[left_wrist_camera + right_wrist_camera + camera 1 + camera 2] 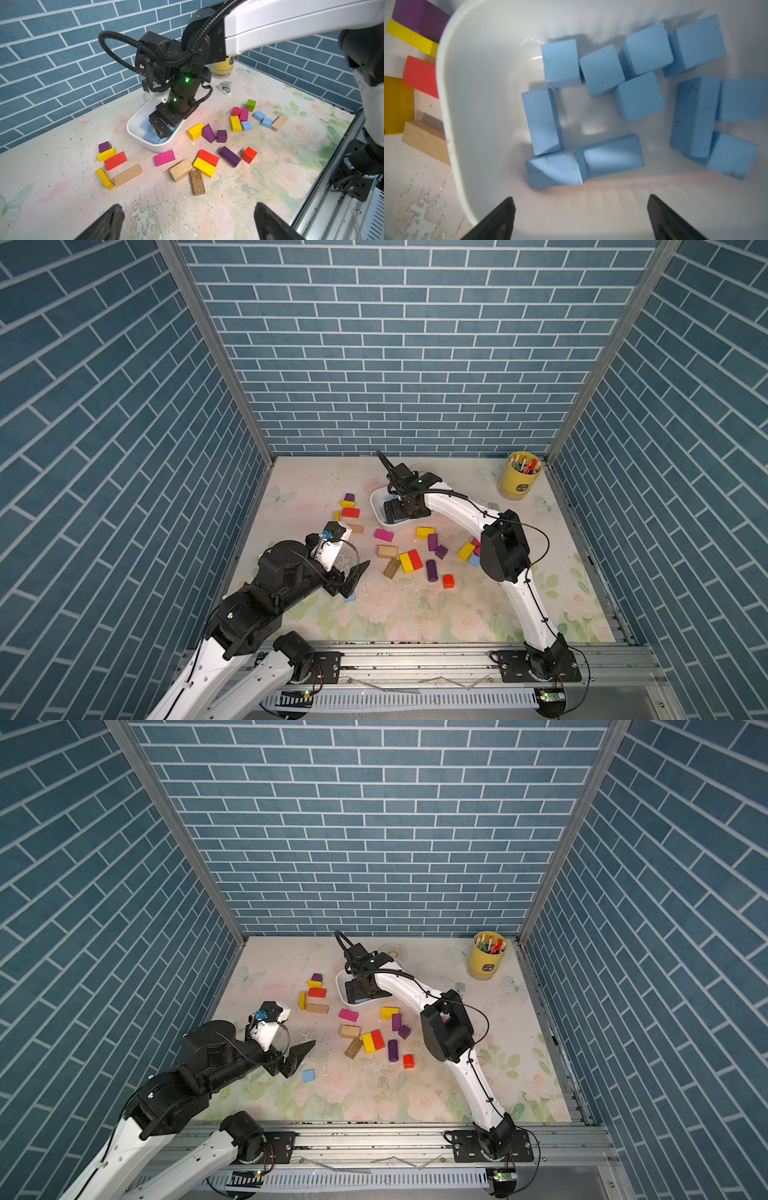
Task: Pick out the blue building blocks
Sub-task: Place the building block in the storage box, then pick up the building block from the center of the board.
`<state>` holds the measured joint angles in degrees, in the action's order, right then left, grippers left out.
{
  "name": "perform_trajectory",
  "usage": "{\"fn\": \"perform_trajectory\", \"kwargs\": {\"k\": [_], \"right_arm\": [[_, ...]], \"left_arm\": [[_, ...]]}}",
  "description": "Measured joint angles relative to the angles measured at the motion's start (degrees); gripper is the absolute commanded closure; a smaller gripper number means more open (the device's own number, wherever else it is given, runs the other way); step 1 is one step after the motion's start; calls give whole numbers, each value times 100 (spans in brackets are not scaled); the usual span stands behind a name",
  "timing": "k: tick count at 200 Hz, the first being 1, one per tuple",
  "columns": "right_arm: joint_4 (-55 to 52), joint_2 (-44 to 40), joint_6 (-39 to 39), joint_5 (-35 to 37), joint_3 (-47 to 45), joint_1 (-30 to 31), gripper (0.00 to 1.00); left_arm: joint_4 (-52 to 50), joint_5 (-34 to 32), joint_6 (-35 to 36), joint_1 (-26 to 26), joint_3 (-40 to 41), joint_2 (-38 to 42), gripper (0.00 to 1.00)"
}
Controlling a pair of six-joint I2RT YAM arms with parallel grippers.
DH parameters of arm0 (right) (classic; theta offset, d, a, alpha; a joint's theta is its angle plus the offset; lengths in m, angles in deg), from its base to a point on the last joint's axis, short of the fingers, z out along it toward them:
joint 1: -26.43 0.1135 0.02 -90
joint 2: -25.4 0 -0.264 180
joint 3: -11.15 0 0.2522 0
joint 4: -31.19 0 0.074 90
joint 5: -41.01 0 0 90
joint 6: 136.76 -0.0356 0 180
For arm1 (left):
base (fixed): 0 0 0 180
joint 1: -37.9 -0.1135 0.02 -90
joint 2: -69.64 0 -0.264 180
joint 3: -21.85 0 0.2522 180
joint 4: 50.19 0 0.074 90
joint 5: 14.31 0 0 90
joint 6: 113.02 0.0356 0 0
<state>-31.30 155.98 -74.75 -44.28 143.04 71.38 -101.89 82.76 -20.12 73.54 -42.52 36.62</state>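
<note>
Black fingers spread wide, the right gripper (pixel 580 218) hangs empty inside the white tub (pixel 452 124). Beneath it lie jumbled blue building blocks (pixel 639 95), perhaps eleven, since the view cuts some off. Three more blue blocks (pixel 266 122) sit outside among coloured blocks (pixel 204 167), and a lone blue block (pixel 308 1075) lies near the left gripper (pixel 187 220) — likewise parted, holding nothing.

I see lt sky-blue blocks (pixel 639 95) in a white tub (pixel 467 124); pink block (pixel 164 157), yellow block (pixel 204 167), purple block (pixel 229 156) on pastel floral table (pixel 228 197) w/ blue brick-pattern walls (pixel 395 344).
</note>
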Motion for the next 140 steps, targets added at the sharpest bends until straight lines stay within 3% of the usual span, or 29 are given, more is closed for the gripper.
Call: {"fn": "perform_trajectory", "kwargs": {"k": [69, 140], "right_arm": [[765, -2769, -24, 608, -2406, -162, 1], [1036, -4522, -586, 927, -4996, -984, 1]], "left_arm": [[-2, 4, 15, -15, 0, -74, 1], [-2, 15, 20, -57, 0, -111, 1]]}}
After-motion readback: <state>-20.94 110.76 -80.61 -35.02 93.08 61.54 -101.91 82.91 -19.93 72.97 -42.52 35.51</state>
